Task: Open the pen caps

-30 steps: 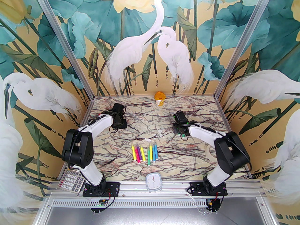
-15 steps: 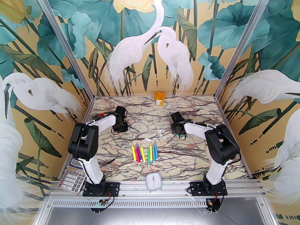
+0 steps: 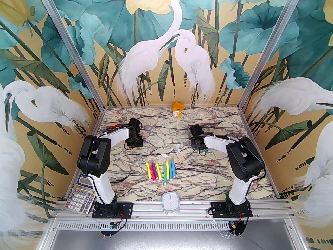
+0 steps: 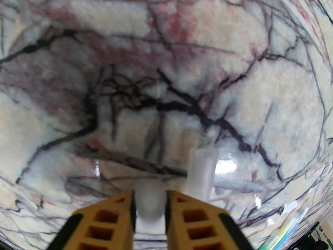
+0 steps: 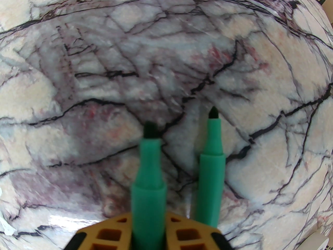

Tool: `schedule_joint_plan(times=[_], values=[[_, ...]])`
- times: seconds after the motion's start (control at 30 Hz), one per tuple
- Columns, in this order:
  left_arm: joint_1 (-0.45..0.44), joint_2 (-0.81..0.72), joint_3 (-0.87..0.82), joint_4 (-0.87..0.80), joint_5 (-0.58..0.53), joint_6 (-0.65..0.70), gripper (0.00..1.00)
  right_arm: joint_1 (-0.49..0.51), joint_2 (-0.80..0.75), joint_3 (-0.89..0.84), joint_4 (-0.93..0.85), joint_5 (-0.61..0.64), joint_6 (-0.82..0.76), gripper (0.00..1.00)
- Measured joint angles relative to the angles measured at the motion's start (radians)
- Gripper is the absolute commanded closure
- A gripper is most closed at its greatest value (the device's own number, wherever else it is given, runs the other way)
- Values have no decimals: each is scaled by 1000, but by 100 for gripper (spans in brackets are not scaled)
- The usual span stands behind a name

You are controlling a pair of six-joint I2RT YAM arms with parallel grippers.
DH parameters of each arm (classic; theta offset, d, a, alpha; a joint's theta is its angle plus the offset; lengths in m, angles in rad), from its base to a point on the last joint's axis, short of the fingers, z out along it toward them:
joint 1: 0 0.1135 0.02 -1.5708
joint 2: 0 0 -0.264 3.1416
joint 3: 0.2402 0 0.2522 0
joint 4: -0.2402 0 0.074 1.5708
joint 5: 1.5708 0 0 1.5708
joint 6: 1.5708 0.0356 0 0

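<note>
The left gripper [image 4: 150,195] is narrow, pinching a clear cap [image 4: 151,207] over the marble table [image 4: 234,61]. The right gripper [image 5: 148,217] is narrow too, clamped on a green pen [image 5: 149,165] with its dark tip bare. Other pens [image 3: 160,169] lie in a row mid-table, with white scraps [image 3: 164,155] just behind.

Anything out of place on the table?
Calculator sits skewed at the near-left corner, partly off the marble table onto the aluminium rail. The orange-lidded jar at the far edge stands upright. The pens lie in a tidy row.
</note>
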Motion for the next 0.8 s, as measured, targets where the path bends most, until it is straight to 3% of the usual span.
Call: schedule_joint_plan(times=[0.4, 0.8], values=[[1, 0, 0, 1, 7, 0, 69, 0, 2, 3, -9, 10, 0, 69], [2, -3, 1, 2, 33, -1, 66, 5, -74, 3, -48, 18, -18, 54]])
